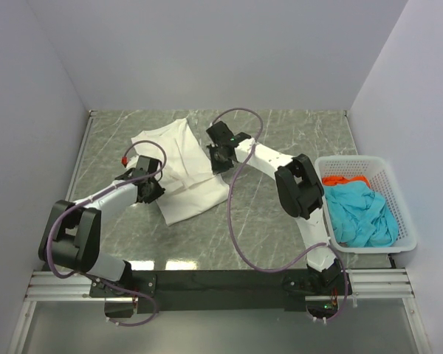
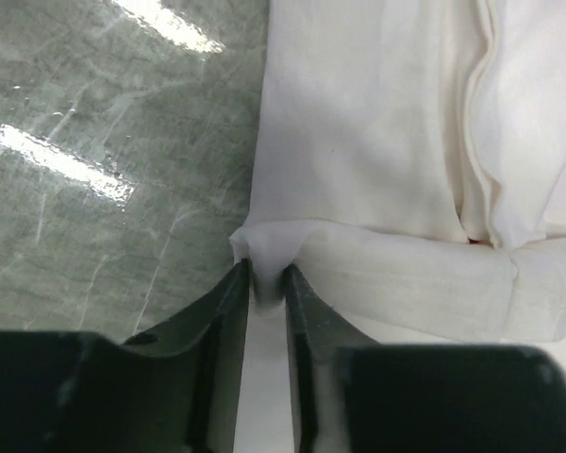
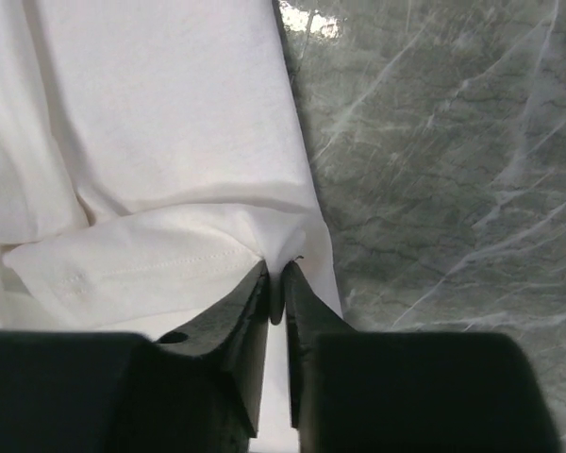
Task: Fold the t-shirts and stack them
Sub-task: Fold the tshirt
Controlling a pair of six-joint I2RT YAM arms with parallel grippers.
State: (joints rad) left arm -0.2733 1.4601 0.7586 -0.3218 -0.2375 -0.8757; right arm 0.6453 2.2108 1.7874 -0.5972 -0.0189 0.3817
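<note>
The left pincer [image 2: 266, 274] has its jaws drawn narrow with a small pucker of white cloth nipped between the tips. It reads as a grip on the side edge of the white t-shirt [image 1: 181, 166]. From those tips the cloth spreads up and to the right of the left wrist view, and a doubled band of it runs off to the right edge. Bare table [image 1: 280, 214] fills the upper left.

The right pincer [image 3: 275, 274] mirrors this. Its jaws are almost together on a stitched hem, the shirt lies up and to the left of the tips, and marble is on the right.

In the overhead view the shirt sits left of centre, between the two pincers. The left one is at its lower left edge and the right one at its upper right edge. The shirt's long axis runs from the top of the frame down toward the lower right, so the two grips lie across its width rather than along its length. My judgement is that the coming fold depends on this arrangement, because each arm is nearest its own side edge and neither has to cross over.

The teal t-shirt [image 1: 362, 214] and the red-orange t-shirt [image 1: 345, 179] lie in the basket [image 1: 402, 210] at the right of the frame, well apart from both pincers and not yet folded.
</note>
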